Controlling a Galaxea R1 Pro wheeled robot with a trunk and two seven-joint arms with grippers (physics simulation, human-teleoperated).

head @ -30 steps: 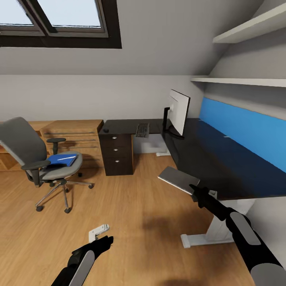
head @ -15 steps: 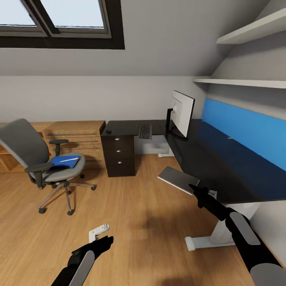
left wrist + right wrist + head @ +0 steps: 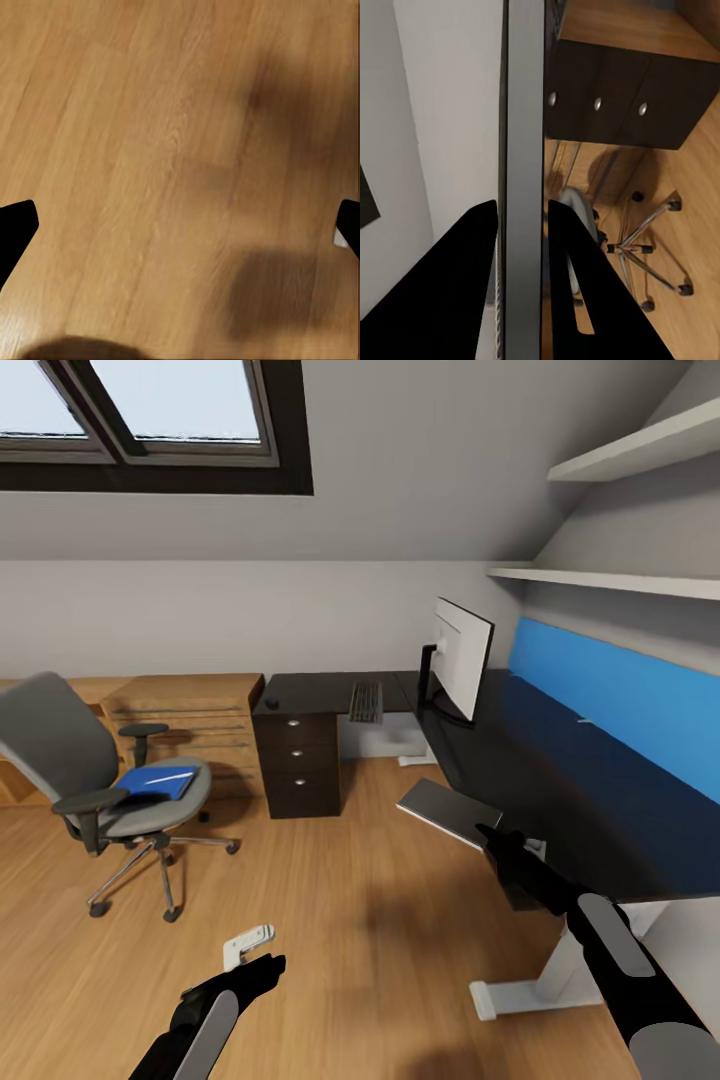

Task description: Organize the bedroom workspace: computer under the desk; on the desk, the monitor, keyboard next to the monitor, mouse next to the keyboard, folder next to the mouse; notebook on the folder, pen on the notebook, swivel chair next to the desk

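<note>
The table [image 3: 560, 760] runs along the blue panel, carrying the monitor [image 3: 462, 657] and keyboard [image 3: 366, 702] already. The swivel chair [image 3: 110, 780] stands well apart with the folder [image 3: 155, 783] on its seat. The right gripper [image 3: 522, 217] has its jaws clamped on the notebook [image 3: 448, 810], held at the table's edge, likely ready for stacking. The left gripper [image 3: 180, 225] hangs above the floor, jaws apart, free for the folder.

The right hand [image 3: 487, 833] grips a flat grey notebook [image 3: 448, 809] just off the near edge of the black surface [image 3: 560, 790]. On that surface stand a monitor [image 3: 462, 656] and a keyboard [image 3: 366, 701]. The swivel chair [image 3: 95, 780] sits well apart, with a blue folder [image 3: 155, 783] on its seat. The left hand [image 3: 262, 971] hangs low over the wood floor [image 3: 350, 900].
</note>
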